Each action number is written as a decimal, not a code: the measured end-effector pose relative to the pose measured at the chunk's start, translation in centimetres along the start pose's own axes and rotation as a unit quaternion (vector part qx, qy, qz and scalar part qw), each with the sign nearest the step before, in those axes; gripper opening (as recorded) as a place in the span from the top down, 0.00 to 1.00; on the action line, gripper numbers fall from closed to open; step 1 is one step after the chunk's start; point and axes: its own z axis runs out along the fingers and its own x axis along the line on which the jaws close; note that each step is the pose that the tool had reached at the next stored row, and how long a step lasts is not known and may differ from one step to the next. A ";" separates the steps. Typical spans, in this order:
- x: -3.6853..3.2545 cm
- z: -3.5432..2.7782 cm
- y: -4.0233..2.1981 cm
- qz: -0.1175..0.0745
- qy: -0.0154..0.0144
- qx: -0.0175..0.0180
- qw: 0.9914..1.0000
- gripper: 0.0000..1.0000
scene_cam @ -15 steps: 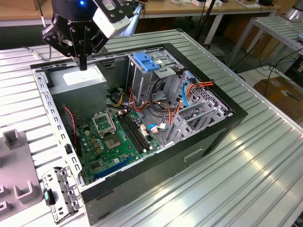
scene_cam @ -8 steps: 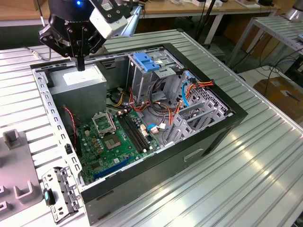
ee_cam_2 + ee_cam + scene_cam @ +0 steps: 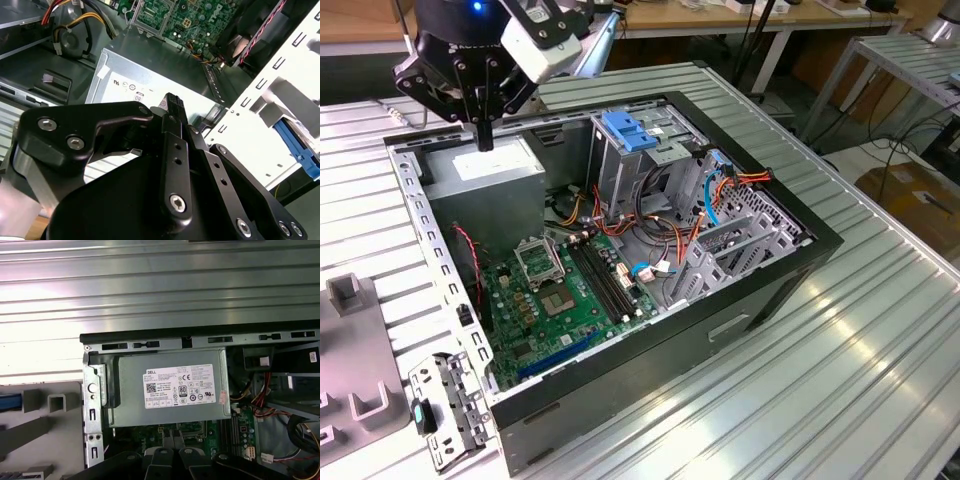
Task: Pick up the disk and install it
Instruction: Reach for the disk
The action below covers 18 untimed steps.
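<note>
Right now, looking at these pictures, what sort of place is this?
Probably a robotics lab or workshop: an open computer case lies on a ribbed metal table, a gripper hangs over it, and workbenches with trailing cables stand behind.

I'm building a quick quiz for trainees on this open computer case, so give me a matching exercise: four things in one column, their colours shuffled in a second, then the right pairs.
Things:
1. gripper
2. motherboard
3. clip on the drive cage
4. power supply

Colours:
A. blue
B. grey with a white label
C. black
D. green

Pairs: 1-C, 2-D, 3-A, 4-B.
</note>
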 end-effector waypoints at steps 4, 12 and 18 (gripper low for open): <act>0.27 -0.01 -0.02 0.000 0.000 0.000 1.000 0.89; 0.94 -0.03 -0.07 0.000 0.000 0.000 1.000 0.89; 1.44 -0.04 -0.11 0.000 0.000 0.000 1.000 0.89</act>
